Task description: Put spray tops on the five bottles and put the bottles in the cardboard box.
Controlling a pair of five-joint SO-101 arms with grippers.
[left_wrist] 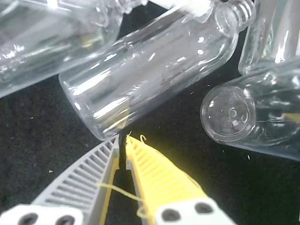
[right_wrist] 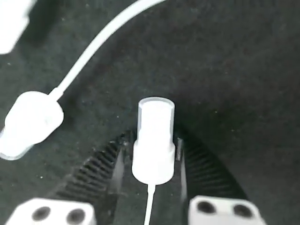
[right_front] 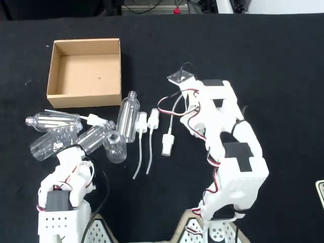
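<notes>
Seen from above, a black-covered table [right_front: 273,61] carries an open cardboard box [right_front: 83,98] at its far left, and cables [right_front: 152,6] run through the strip of room beyond the far edge. Five clear bottles [right_front: 128,116] lie heaped just in front of the box, several of them touching. Four white spray tops [right_front: 153,119] with long tubes can be made out beside them, between the two arms. The left arm [right_front: 68,174] ends at the near side of the heap and the right arm [right_front: 228,152] bends toward the spray tops. The right arm's dark jaws are hard to tell from the cloth, and a pale object [right_front: 320,192] is cut off at the table's right edge. From the left wrist, the left gripper [left_wrist: 123,140] has its grey and yellow jaws pressed together on nothing. Its tips sit right at the base of a lying bottle [left_wrist: 150,70] whose threaded neck is bare. A second bottle [left_wrist: 228,112] shows its round base beside it, other bottles are cropped by the frame, and loose yellow threads [left_wrist: 117,192] trail off the yellow jaw. From the right wrist, the right gripper [right_wrist: 152,140] is part open round the collar of a spray top [right_wrist: 155,115], one black jaw on each side, its thin tube running back between them. A second spray top [right_wrist: 33,123] lies near it on the cloth, trailing a curved dip tube [right_wrist: 103,42], and another white piece is cut off at the frame's edge.
</notes>
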